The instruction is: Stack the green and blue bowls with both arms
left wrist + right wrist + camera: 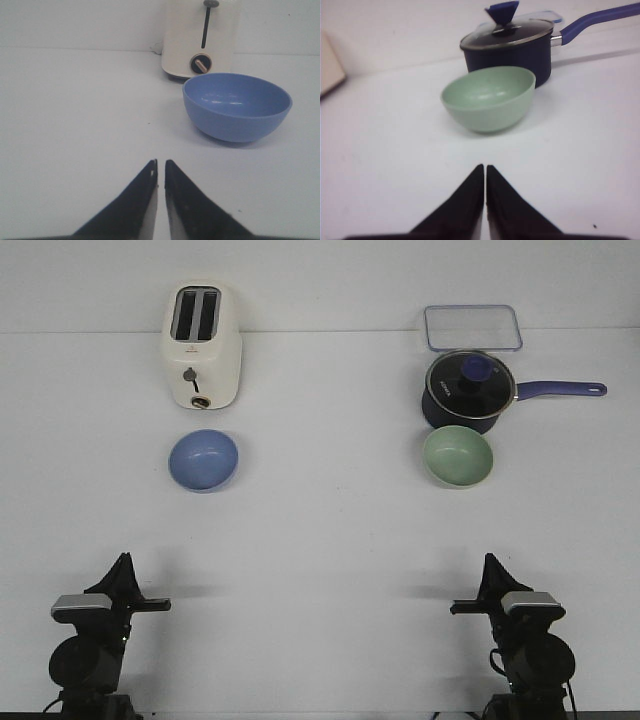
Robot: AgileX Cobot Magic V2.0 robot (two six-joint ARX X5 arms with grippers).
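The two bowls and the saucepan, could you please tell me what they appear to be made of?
Blue bowl and green bowl: probably plastic or melamine, matte, with only soft highlights. Saucepan: likely coated metal, dark navy, with a metal-rimmed glass lid.

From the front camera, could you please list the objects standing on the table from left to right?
Toaster and blue bowl on the left (overlapping in order) → green bowl → saucepan.

1. The toaster stands at the far left of the table, one bowl just before it.
2. The saucepan stands far right, a lidded container behind it, the other bowl just before it.
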